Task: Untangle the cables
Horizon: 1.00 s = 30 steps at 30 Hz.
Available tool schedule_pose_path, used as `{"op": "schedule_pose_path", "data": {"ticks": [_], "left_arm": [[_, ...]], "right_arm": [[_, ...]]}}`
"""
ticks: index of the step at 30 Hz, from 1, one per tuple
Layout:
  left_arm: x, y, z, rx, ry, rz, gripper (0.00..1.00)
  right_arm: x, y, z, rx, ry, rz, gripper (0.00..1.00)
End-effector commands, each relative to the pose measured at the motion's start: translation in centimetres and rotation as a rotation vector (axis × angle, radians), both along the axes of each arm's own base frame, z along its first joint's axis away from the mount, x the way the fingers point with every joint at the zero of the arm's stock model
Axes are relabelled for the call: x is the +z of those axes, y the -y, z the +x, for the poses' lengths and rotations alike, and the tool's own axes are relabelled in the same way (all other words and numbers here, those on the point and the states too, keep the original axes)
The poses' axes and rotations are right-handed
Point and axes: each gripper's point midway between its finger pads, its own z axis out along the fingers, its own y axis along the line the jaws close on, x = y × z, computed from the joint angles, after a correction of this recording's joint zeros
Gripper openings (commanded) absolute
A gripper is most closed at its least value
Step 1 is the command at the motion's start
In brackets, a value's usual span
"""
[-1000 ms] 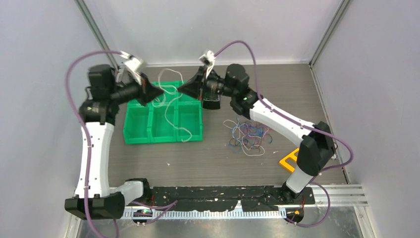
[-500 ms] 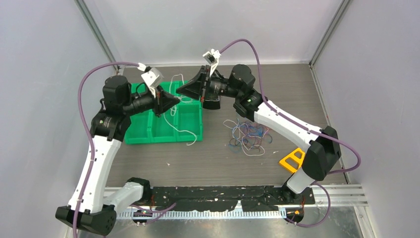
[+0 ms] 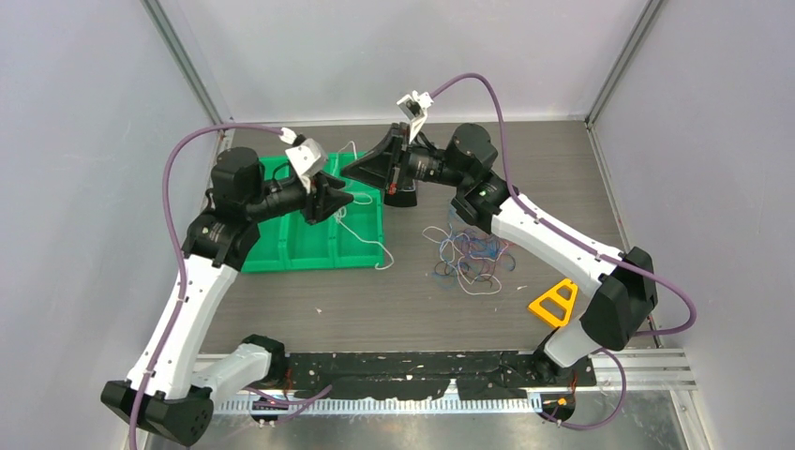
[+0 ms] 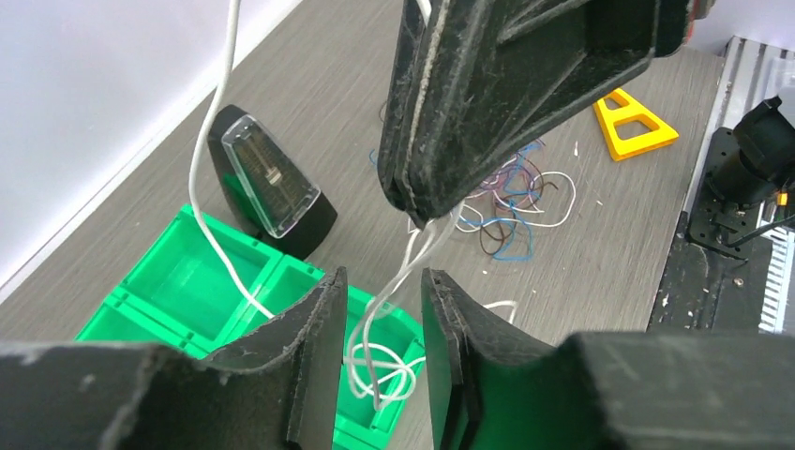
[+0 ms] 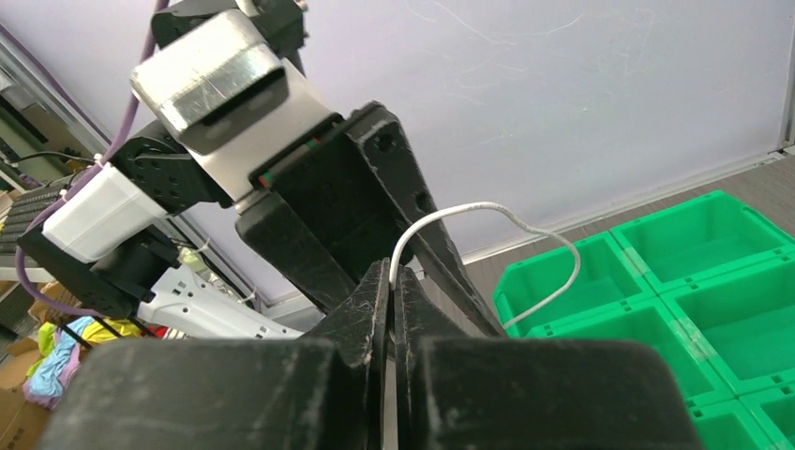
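Observation:
My right gripper (image 5: 389,269) is shut on one end of a white cable (image 5: 525,225), held above the green bin tray (image 3: 281,251). From that grip the white cable (image 3: 361,234) hangs down, crosses the tray's right compartment and trails onto the table. My left gripper (image 4: 384,277) stands open just below and left of the right gripper (image 3: 352,171). The white cable (image 4: 398,281) runs loose through the gap between its fingers. A tangle of red, blue, white and dark cables (image 3: 469,253) lies on the table to the right of the tray.
A black, clear-fronted metronome-shaped object (image 4: 272,183) stands at the tray's far right corner, under the right arm. A yellow triangular piece (image 3: 553,302) lies at the front right. Grey walls enclose the table on three sides.
My left arm swung right and down toward the right gripper and its jaws opened, letting go of the white cable. The cable now hangs lower, from the right gripper alone.

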Motion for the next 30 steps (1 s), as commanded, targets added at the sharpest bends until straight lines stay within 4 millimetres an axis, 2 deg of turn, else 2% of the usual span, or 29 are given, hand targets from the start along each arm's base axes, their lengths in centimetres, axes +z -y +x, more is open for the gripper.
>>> {"op": "schedule_pose_path", "data": {"ticks": [1, 3, 4, 6, 7, 8, 12, 13, 15, 16, 18, 20, 23, 25, 26, 29, 30], "left_arm": [[1.2, 1.0, 0.9, -0.031, 0.081, 0.0, 0.36], [1.2, 1.1, 1.2, -0.023, 0.085, 0.001, 0.28], [1.2, 1.1, 1.3, -0.018, 0.088, 0.001, 0.22], [1.2, 1.0, 1.2, -0.017, 0.083, 0.001, 0.02], [1.2, 0.9, 0.9, -0.018, 0.08, 0.001, 0.0], [1.3, 0.9, 0.5, -0.021, 0.079, 0.0, 0.0], [2.0, -0.2, -0.6, 0.01, 0.086, -0.021, 0.0], [2.6, -0.5, -0.6, 0.02, 0.083, -0.041, 0.0], [4.1, -0.6, -0.5, 0.04, 0.072, -0.088, 0.0], [5.0, -0.5, -0.4, 0.04, 0.074, -0.113, 0.0], [6.9, -0.1, -0.2, 0.044, 0.054, -0.181, 0.0], [8.7, 0.1, 0.4, 0.057, 0.052, -0.232, 0.0], [10.1, 0.0, 2.0, 0.103, 0.06, -0.263, 0.0], [10.5, -0.3, 3.0, 0.129, 0.064, -0.262, 0.0], [10.6, -0.4, 3.3, 0.133, 0.064, -0.258, 0.0], [12.0, -0.9, 3.4, 0.126, 0.091, -0.248, 0.0], [12.4, -1.0, 3.2, 0.124, 0.113, -0.239, 0.0]], "right_arm": [[3.6, 1.0, -1.7, 0.038, 0.055, 0.084, 0.05], [3.8, 1.1, -1.9, 0.045, 0.056, 0.087, 0.05], [3.8, 1.1, -2.0, 0.046, 0.058, 0.088, 0.05], [3.8, 1.4, -1.8, 0.04, 0.057, 0.084, 0.06], [3.8, 1.7, -1.3, 0.026, 0.052, 0.078, 0.05], [3.6, 2.0, -0.9, 0.015, 0.047, 0.072, 0.05], [1.1, 4.4, 3.2, -0.074, -0.016, 0.011, 0.05], [-0.3, 5.2, 4.4, -0.099, -0.041, -0.024, 0.05], [-3.2, 5.7, 5.2, -0.107, -0.083, -0.087, 0.05], [-4.4, 5.7, 5.2, -0.096, -0.097, -0.114, 0.05], [-8.1, 5.3, 4.7, -0.069, -0.15, -0.18, 0.06], [-9.6, 4.3, 3.6, -0.017, -0.163, -0.209, 0.07], [-9.7, 2.6, 1.2, 0.063, -0.128, -0.219, 0.09], [-8.9, 2.3, 0.5, 0.088, -0.087, -0.216, 0.17], [-8.4, 2.4, 0.6, 0.087, -0.066, -0.223, 0.3], [-7.7, 3.5, 1.8, 0.05, -0.033, -0.242, 0.45], [-7.1, 4.4, 2.5, 0.022, -0.02, -0.24, 0.54]]}}
